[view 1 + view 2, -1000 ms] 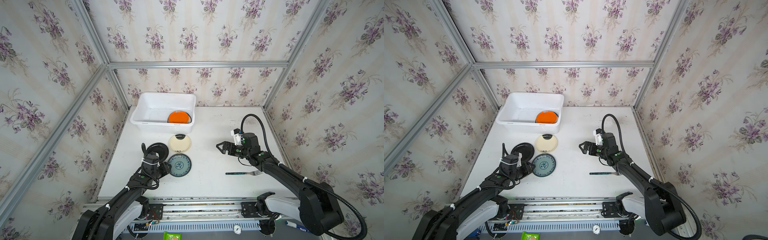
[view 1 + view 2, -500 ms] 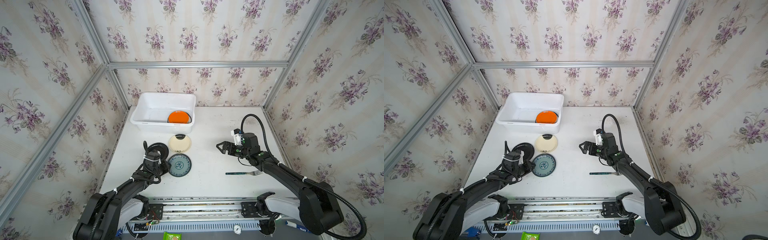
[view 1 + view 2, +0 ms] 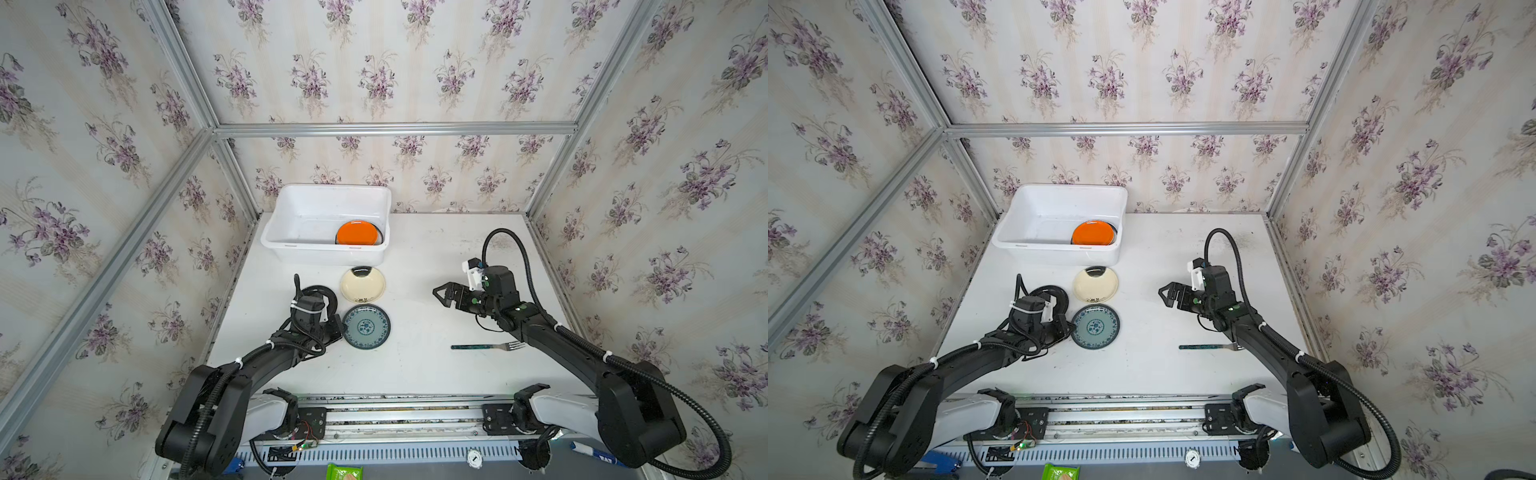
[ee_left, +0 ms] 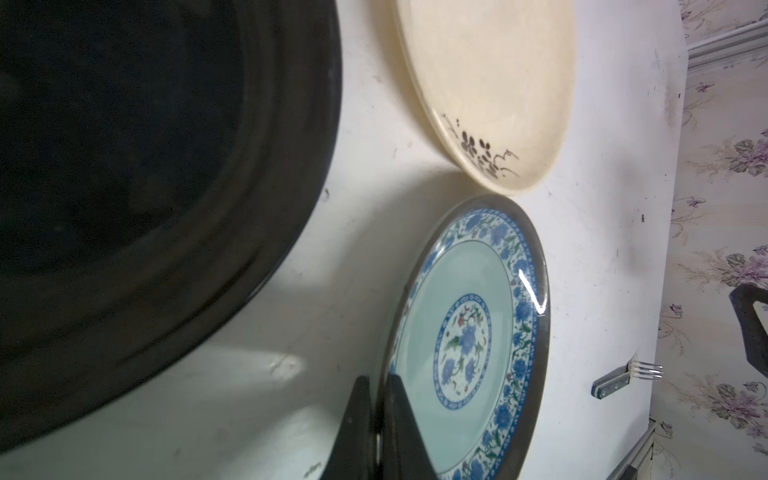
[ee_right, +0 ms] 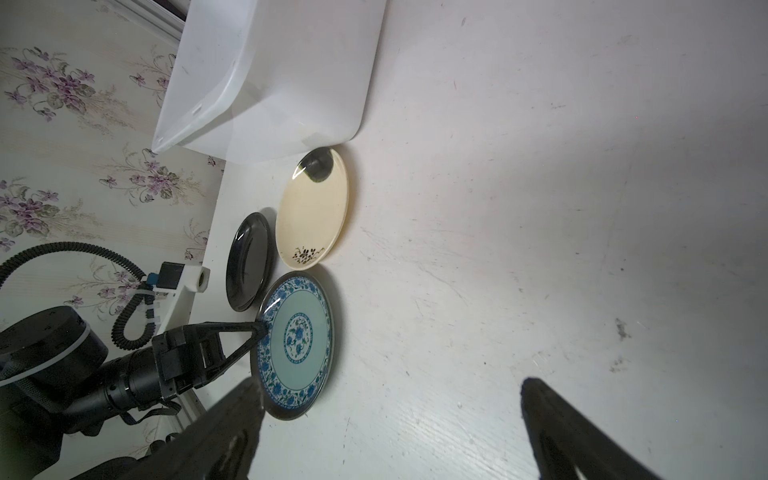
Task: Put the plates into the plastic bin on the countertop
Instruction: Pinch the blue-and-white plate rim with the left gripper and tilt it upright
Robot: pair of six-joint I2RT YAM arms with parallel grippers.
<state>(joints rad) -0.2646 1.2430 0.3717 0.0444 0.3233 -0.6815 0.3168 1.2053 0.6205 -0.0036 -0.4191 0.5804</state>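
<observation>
Plate in hand: the teal-patterned plate [image 3: 366,326], lying flat on the countertop [image 3: 428,249] in front of the plastic bin [image 3: 324,254]. The cream plate [image 3: 363,284] and black plate [image 3: 328,293] lie just beside it. An orange plate [image 3: 357,233] is already in the bin.

Left gripper [image 4: 377,380]: clenched on the teal-patterned plate's near rim, one finger above the lip and one below. We cannot tell how deep the bite goes. Right gripper [image 3: 439,296]: jaws spread wide, holding nothing, well apart from the plates.

Handling, as we judge it: rigid, glossy and likely slippery. It is light enough for an edge pinch but will droop about the pinch point, and it could chip if dropped. The raised rim is the only hold on offer; lift slowly and keep it level.

Against a second ago: the left jaws stood partly apart at that rim and have now closed on it. The teal-patterned and cream plates have shifted a little to the right and back; black plate, fork [image 3: 486,346] and right arm look unmoved.
</observation>
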